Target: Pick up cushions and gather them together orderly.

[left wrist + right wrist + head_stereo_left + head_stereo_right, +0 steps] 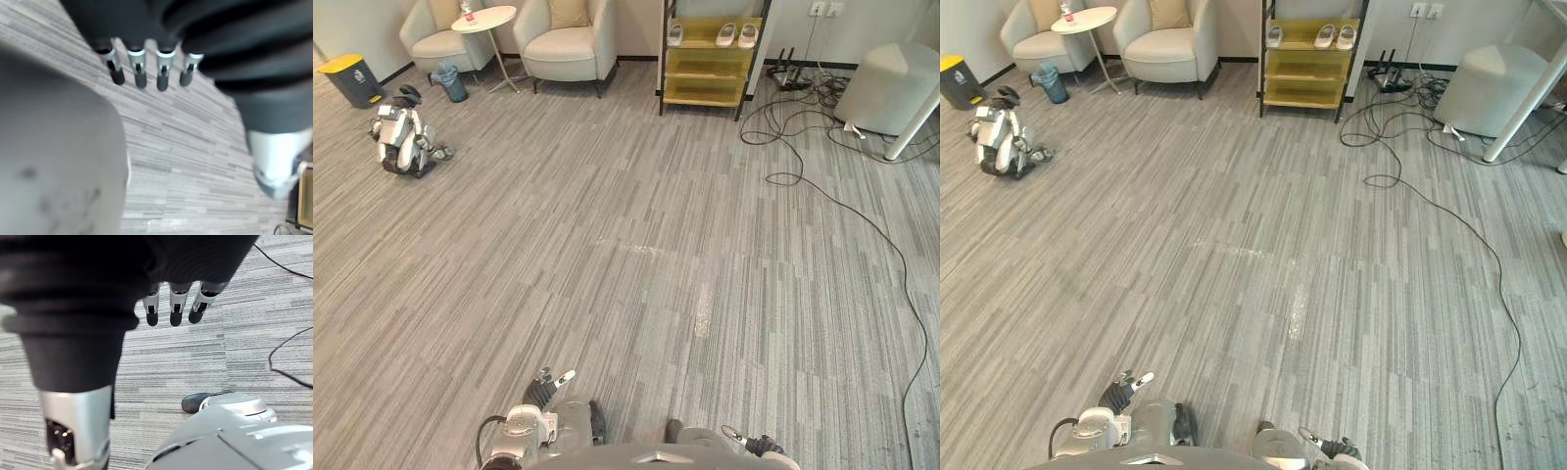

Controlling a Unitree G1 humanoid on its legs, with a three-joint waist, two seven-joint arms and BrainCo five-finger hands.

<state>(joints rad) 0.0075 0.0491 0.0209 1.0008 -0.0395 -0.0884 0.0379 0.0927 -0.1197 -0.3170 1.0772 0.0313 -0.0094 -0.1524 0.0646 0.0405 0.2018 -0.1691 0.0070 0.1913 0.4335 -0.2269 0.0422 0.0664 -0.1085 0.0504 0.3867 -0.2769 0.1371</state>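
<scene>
Two tan cushions stand far across the room, one cushion (570,12) upright against the back of the right armchair (566,49), the other cushion (443,11) on the left armchair (438,44). My left hand (546,389) hangs low at the bottom edge of the eye views, far from both. In the left wrist view its fingers (139,73) hang straight over bare floor, open and holding nothing. My right hand (756,446) sits at the bottom right, and its fingers (173,311) are relaxed and open above the carpet.
A round side table (484,20) stands between the armchairs. A yellow shelf (710,61) holds slippers. A small robot crouches at left, near a yellow-lidded bin (350,78) and a blue basket (450,81). Cables (822,186) trail at right beside a white pouf (886,88).
</scene>
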